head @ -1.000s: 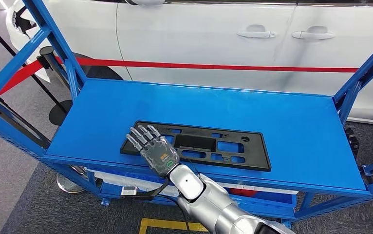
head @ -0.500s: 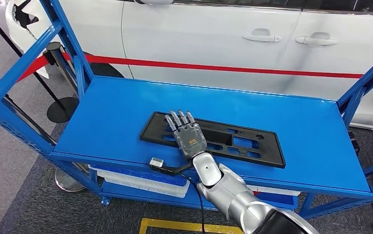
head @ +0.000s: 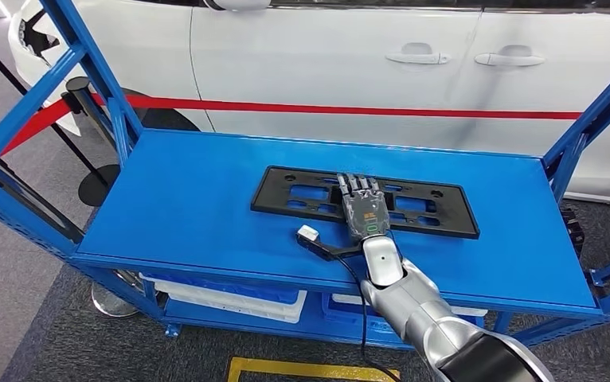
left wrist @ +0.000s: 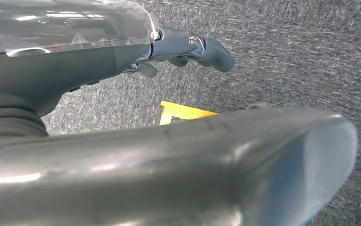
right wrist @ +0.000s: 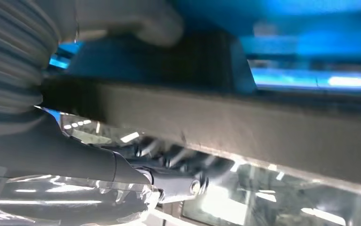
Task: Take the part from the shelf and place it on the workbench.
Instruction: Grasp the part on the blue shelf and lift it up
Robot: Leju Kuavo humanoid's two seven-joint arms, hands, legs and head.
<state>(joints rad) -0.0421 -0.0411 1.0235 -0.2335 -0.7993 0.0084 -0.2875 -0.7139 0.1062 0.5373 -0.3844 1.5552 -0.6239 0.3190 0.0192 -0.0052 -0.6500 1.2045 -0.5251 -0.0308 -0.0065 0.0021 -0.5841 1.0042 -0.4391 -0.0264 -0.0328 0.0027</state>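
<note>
Black plastic part (head: 365, 201) lies flat mid-shelf (head: 190, 199), further right and far than a second ago. Right hand (head: 365, 208) rests on its near edge, fingers clamped over it, apparently sliding it. Left hand (left wrist: 188, 47) hangs over carpet, fingers open, holding nothing. Lift not yet begun.

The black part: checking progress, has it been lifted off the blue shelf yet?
No, the black part lies flat on the blue shelf, with the right hand laid over it.
</note>
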